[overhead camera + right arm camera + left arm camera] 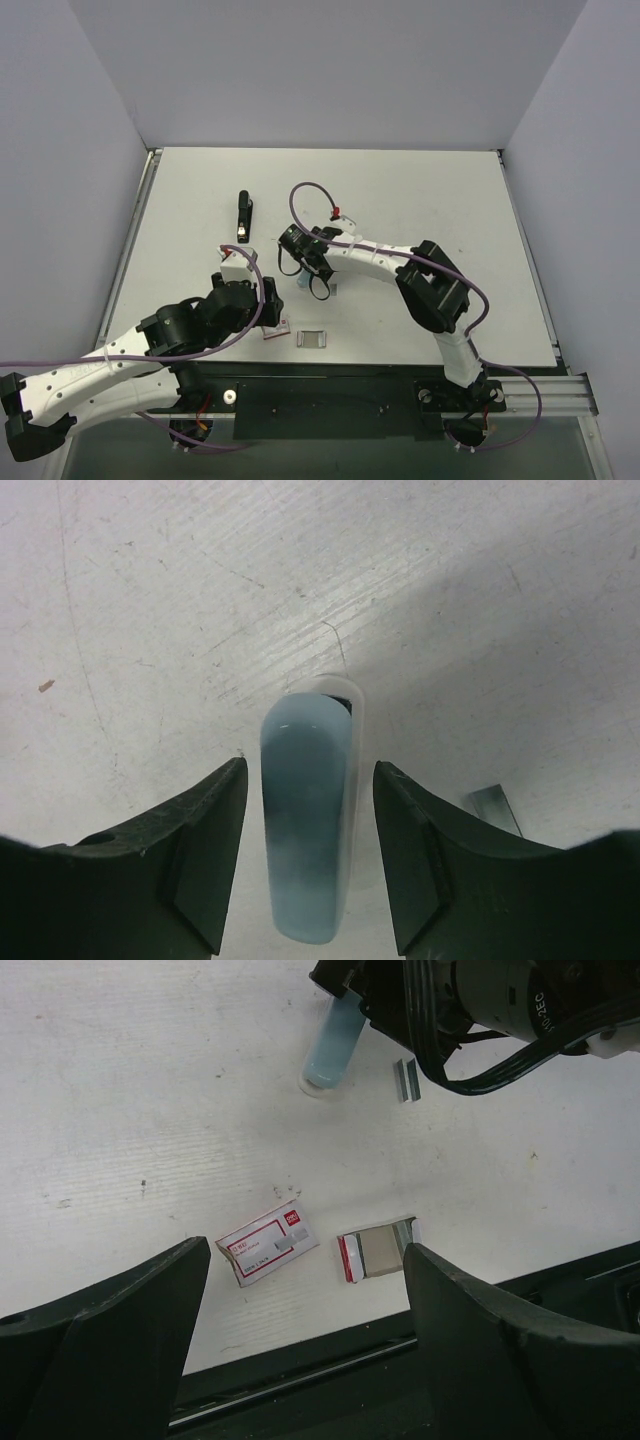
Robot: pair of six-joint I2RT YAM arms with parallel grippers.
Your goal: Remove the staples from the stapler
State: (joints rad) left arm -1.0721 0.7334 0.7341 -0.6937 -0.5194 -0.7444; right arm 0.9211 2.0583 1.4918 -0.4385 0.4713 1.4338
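Right arm (380,258) low over teal stapler (305,820)

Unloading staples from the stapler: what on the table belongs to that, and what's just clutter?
Job:
- pale teal stapler
- small metal strip, likely staples

Clutter:
- red-and-white box
- open grey tray

It looked like a robotics lab: cabled robot arms (432,288) bolted to a white table (420,190) between plain grey panels (330,70).
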